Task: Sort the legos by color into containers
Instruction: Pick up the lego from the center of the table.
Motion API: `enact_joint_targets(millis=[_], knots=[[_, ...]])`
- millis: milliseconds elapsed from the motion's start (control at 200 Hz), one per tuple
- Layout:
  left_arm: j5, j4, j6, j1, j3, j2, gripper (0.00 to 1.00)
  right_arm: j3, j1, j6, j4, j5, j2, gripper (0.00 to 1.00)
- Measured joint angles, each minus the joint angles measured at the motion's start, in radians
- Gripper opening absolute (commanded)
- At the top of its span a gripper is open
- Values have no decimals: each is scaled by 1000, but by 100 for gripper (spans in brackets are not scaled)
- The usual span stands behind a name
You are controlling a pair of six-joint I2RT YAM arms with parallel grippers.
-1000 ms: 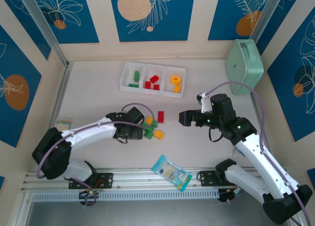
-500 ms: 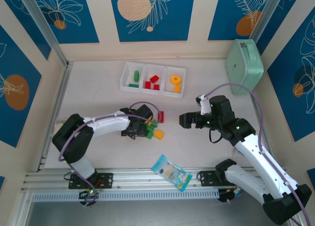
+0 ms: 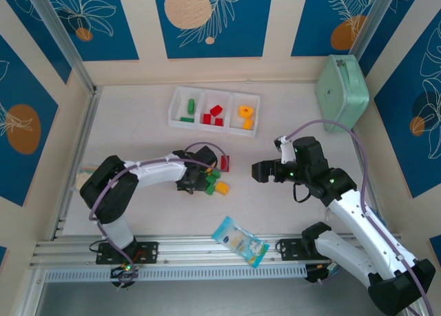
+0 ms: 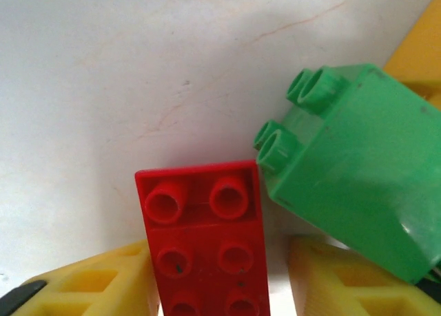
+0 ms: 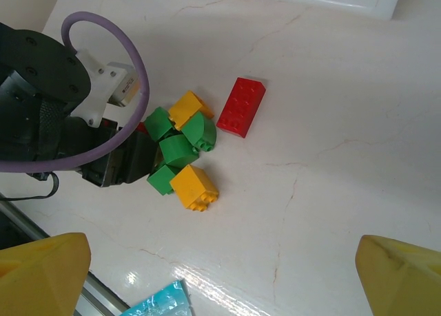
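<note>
- Step in hand: taking a red brick (image 4: 204,247) out of the small heap of legos (image 3: 212,180). The heap sits mid-surface, a little toward the near edge and left of centre.
- The left end effector (image 3: 196,180) is down in that heap. In its wrist view its yellow fingers (image 4: 96,288) stand on either side of the red brick. One is against the brick's edge, while a thin strip of the surface (image 4: 103,68) shows beside the other. Whether the pinch is firm I cannot tell.
- A green brick (image 4: 351,199) sits just beside the red brick's far corner and seems to touch it. A yellow brick (image 4: 420,47) lies beyond.
- The right end effector (image 3: 258,170) hovers to the right of the heap, its fingers (image 5: 41,268) spread wide and holding nothing.
- A second red brick (image 5: 241,107) lies flat just apart from the heap, on its far side.
- The tray (image 3: 219,94) stands near the middle of the far edge. Greens lie in its left compartment, reds in the middle and orange pieces in the right.
- By my judgement about half the bricks are still loose.
- The next move calls for a secure pinch and a straight lift, so the green neighbour is not dragged along. The brick then goes to the middle compartment.
</note>
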Motion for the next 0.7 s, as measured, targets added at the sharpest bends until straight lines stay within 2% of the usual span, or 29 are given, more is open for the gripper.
enact_joint_targets(millis=[215, 505, 700], knots=[[40, 50, 1, 34, -46, -37, 39, 0, -9, -3, 0, 0, -7, 99], [0, 52, 8, 62, -107, -114, 18, -13, -18, -4, 0, 0, -11, 99], [-50, -13, 35, 63, -26, -213, 17, -13, -24, -3, 0, 0, -10, 99]])
